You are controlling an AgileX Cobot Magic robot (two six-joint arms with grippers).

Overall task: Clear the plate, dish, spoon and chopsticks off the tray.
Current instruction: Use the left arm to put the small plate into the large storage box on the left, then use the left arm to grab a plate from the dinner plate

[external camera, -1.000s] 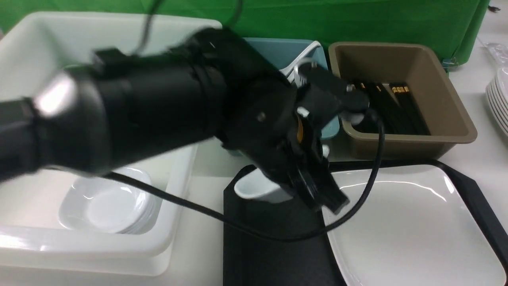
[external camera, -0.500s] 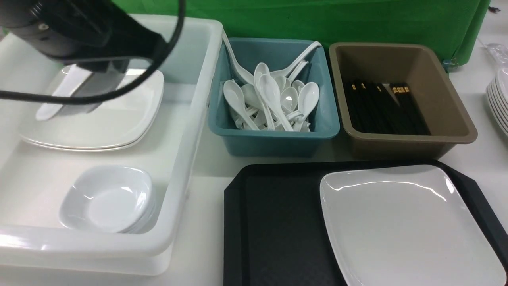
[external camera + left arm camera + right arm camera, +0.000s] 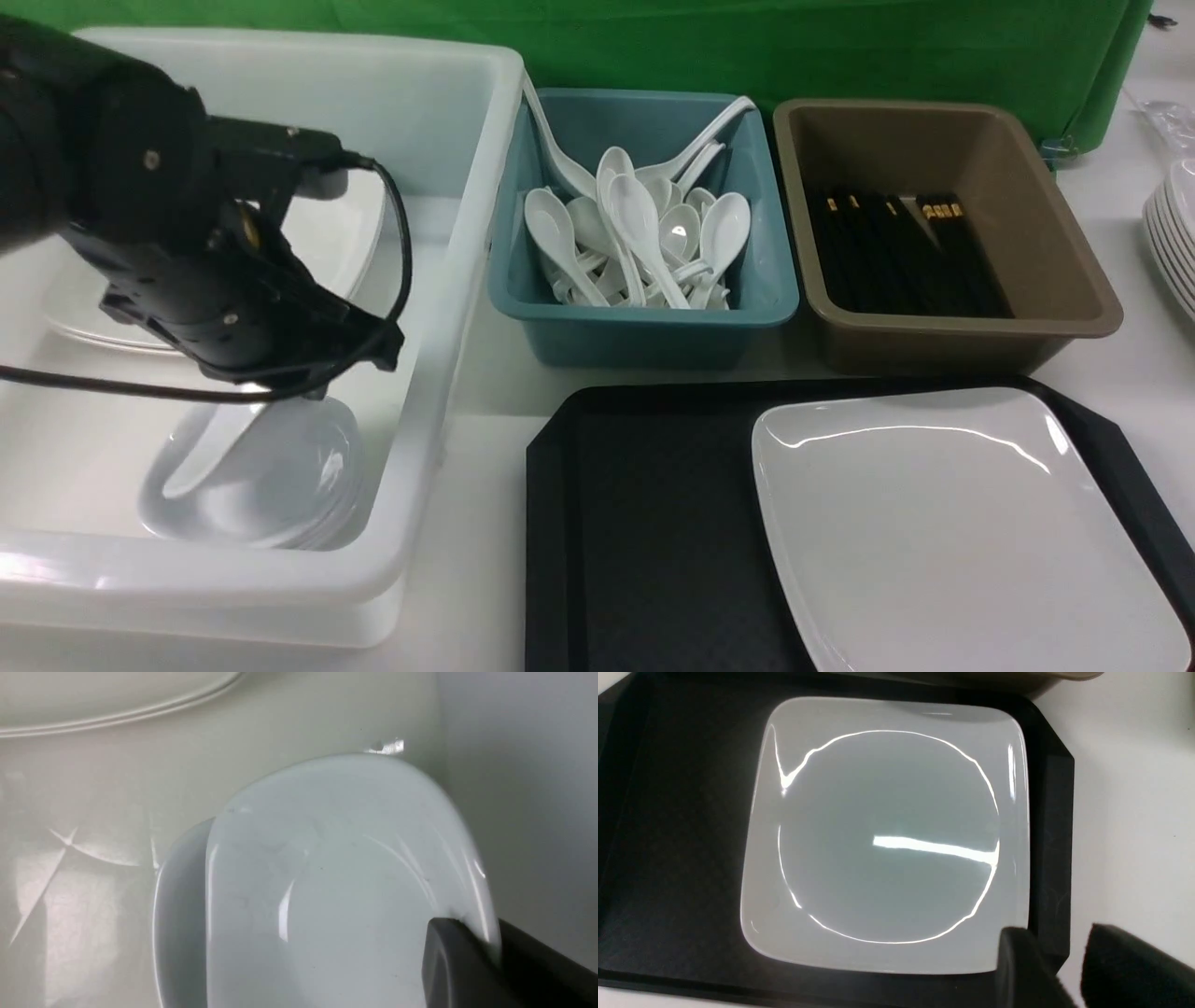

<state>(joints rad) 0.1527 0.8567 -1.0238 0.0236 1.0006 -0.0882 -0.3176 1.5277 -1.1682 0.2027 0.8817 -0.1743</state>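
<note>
**Spotter:** Where's the dish?

**Me:** I have it inside the white tub on the left, hanging over the stack of small dishes at the near end. My left gripper is pinching the dish by one rim only.

**Spotter:** How does it sit?

**Me:** Tilted. It's a rounded square, so it has no true long axis. From the front it reads as a sliver, with its low edge near-left and its gripped edge up toward the far right. The hollow faces my wrist camera.

**Spotter:** What worries you?

**Me:** Two things. It's a glossy rim in a thin pinch, so I think it could slide out early. And if I let go at this tilt, I expect the low edge to hit first. The dish could then land crooked on the stack, or skid against the tub's right wall, which is just beside it.

**Spotter:** And the other side?

**Me:** The plate lies flat on the right half of the tray. My right gripper hangs with its fingers spread by the plate's corner, holding nothing.
</note>
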